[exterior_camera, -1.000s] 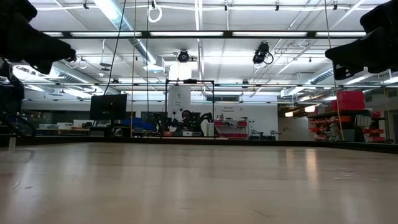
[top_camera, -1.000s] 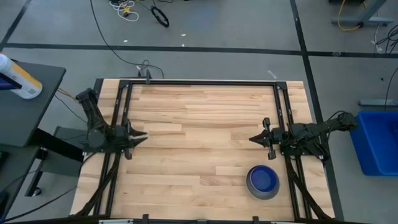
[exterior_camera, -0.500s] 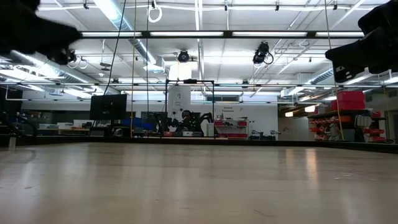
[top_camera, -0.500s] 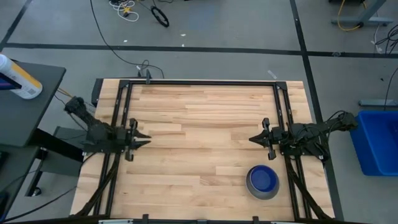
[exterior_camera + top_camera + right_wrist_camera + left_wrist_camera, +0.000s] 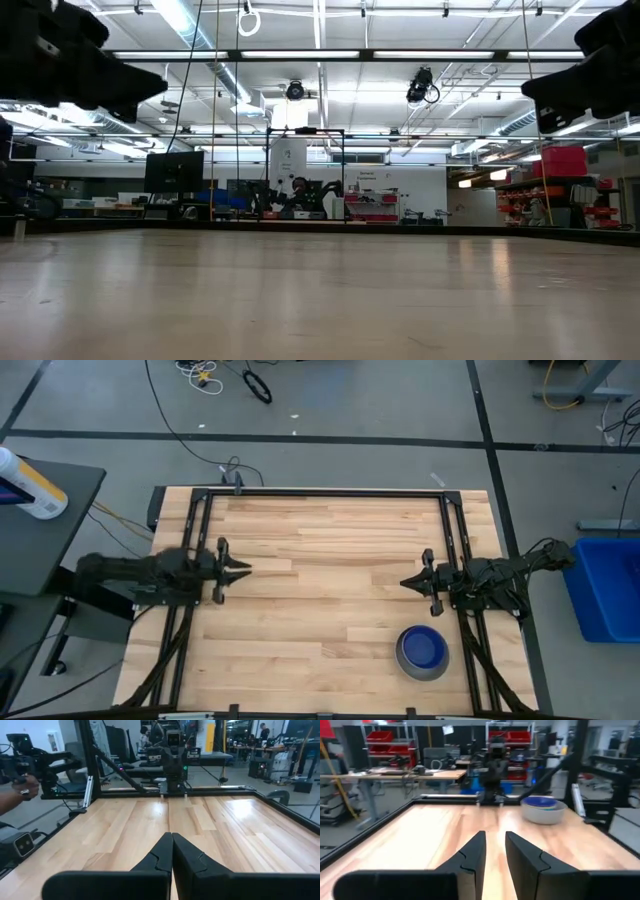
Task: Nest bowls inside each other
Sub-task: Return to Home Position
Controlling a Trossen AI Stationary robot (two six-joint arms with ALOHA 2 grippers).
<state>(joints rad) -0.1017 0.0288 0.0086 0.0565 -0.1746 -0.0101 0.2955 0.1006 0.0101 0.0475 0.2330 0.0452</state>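
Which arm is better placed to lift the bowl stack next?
Probably the right: the bowl stack sits close to the right gripper, while the left gripper hangs at the opposite side of the table.

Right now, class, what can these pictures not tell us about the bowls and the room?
High view: the dark blue bowl covers whatever lies under it in the grey bowl; their number is hidden.
Low view: no bowls show at all.
Right wrist view: a person's hand is cut off by the edge; the rest is unseen.
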